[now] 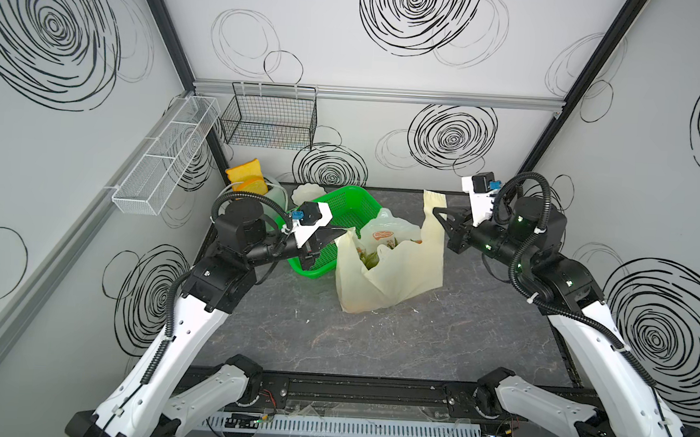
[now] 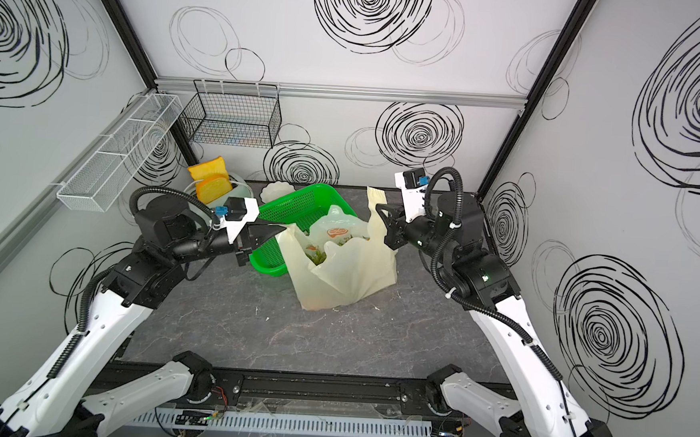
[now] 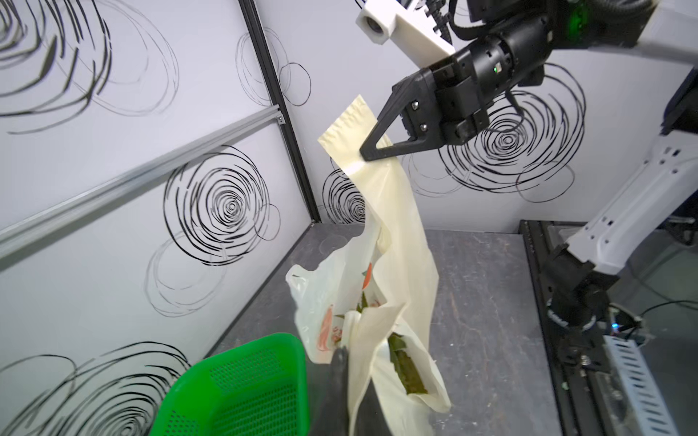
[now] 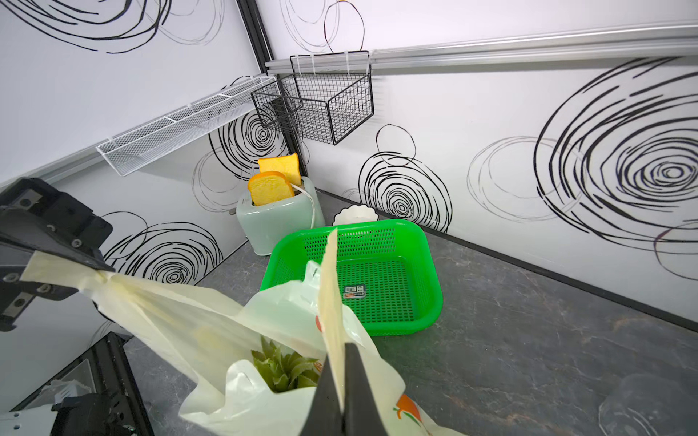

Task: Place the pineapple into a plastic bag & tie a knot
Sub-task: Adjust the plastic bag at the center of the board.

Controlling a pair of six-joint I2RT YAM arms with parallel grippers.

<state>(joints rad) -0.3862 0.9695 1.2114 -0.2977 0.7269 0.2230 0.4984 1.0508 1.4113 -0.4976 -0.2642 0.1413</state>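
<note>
The pale yellow plastic bag [image 1: 394, 280] [image 2: 348, 282] stands in the middle of the table. The pineapple, of which only the green crown [image 4: 283, 370] [image 1: 368, 259] shows, sits inside it. My left gripper [image 1: 341, 233] [image 3: 349, 356] is shut on the bag's left handle [image 4: 151, 298] and holds it out sideways. My right gripper [image 1: 436, 211] [image 4: 342, 353] is shut on the right handle strip [image 3: 355, 128], whose free end sticks up past the jaws. The two handles are held apart, and no knot is in view.
A green perforated basket [image 1: 340, 210] lies just behind the bag, touching its left side. A pale toaster [image 4: 279, 222] with bread slices and a white dish [image 1: 306, 192] stand at the back left. A black wire basket [image 1: 269, 117] and a white mesh shelf [image 1: 165, 154] hang on the walls.
</note>
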